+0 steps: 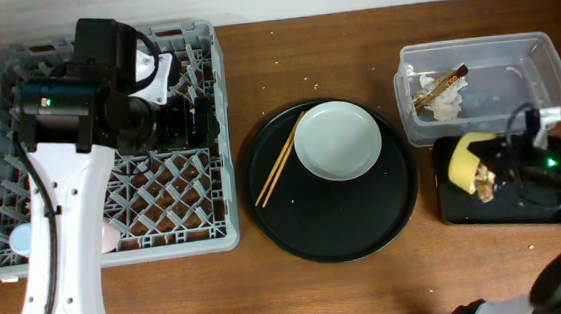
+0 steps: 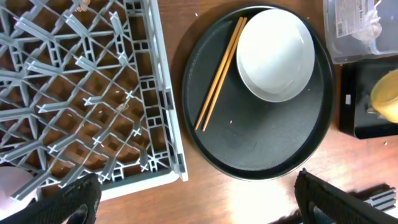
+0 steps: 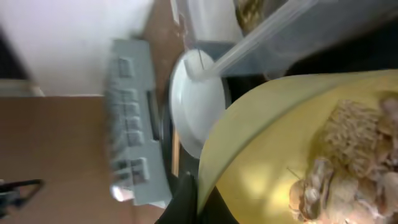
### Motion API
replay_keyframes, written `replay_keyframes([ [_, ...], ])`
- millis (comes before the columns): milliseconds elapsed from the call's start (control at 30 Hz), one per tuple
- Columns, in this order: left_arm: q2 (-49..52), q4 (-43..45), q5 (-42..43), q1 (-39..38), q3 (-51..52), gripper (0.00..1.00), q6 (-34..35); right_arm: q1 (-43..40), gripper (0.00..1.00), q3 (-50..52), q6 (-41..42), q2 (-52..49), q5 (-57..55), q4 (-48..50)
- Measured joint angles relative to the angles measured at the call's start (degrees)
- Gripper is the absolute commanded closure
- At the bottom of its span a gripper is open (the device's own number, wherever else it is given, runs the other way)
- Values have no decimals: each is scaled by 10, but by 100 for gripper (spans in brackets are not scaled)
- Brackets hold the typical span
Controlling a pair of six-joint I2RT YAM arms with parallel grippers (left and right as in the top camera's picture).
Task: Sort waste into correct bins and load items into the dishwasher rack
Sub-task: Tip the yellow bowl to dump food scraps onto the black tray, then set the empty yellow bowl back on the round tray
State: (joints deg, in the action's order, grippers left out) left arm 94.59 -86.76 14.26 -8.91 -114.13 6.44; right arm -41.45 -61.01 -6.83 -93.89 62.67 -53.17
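At lower right, the right end effector (image 1: 499,165) grips the yellow bowl (image 1: 464,159) over the black tray (image 1: 506,215); tilt it steeper, tipping the food scraps (image 3: 349,144) out.

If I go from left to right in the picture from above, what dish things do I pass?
dishwasher rack → chopsticks → plate → yellow bowl. The round black tray and the two bins overlap these, so they are left out.
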Motion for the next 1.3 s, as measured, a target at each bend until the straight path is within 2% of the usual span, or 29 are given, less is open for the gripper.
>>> replay_keyframes([
  [133,0,0,0,0,0,1,0,-89,96,1,-154,-57,135,-39],
  [200,0,0,0,0,0,1,0,-94,96,1,-208,-57,178,-54],
  [367,0,0,0,0,0,1,0,-95,96,1,-283,-57,198,-129],
  [500,0,0,0,0,0,1,0,-102,96,3,-383,-57,216,-209],
  [533,0,0,0,0,0,1,0,-106,96,3,-383,-57,224,-184],
  [600,0,0,0,0,0,1,0,-115,96,3,-399,-57,226,-211],
  [633,0,0,0,0,0,1,0,-118,96,3,-369,-61,226,-170],
  [667,0,0,0,0,0,1,0,-122,96,4,-336,-70,225,-175],
  [800,0,1,0,0,0,1,0,-121,96,-4,-368,-70,211,-350],
  [867,0,0,0,0,0,1,0,-83,96,-27,-427,-47,177,-435],
  [967,0,1,0,0,0,1,0,74,96,-45,-461,-5,133,-428],
  [1000,0,0,0,0,0,1,0,155,95,-45,-462,-3,125,-413],
  [1067,0,1,1,0,0,1,0,257,96,-46,-398,-3,114,-344],
  [1133,0,0,0,0,0,1,0,352,96,-48,-246,-1,107,-248],
  [1200,0,2,-1,0,0,1,0,411,96,-53,-75,2,87,-110],
  [1233,0,1,-1,0,0,1,0,437,96,-68,46,2,66,-47],
  [1267,0,0,-1,0,0,1,0,459,96,-100,128,2,-1,-21],
  [1300,0,0,-1,0,0,1,0,481,96,-130,163,2,-73,-23],
])
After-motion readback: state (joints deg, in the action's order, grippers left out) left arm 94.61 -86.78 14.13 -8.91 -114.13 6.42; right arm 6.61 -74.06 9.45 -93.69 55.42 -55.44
